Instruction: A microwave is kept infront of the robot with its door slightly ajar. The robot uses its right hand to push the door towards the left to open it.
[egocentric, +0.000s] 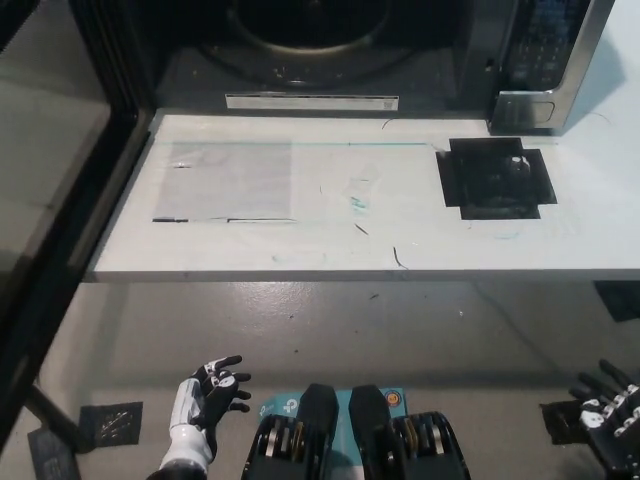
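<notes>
The microwave (400, 60) stands at the back of the white table (330, 240), its cavity with the round turntable exposed. Its dark glass door (50, 220) is swung wide out to the left, reaching past the table's front edge. My black right hand (610, 415) sits low at the bottom right corner, below the table edge, fingers spread and empty, far from the door. My white left hand (205, 400) rests at the lower left over the floor, fingers loosely apart and holding nothing.
The control panel (545, 45) is on the microwave's right side. A black square patch (495, 178) lies on the table at the right. Grey floor shows below the table edge, with dark markers (110, 420) at the lower left and lower right.
</notes>
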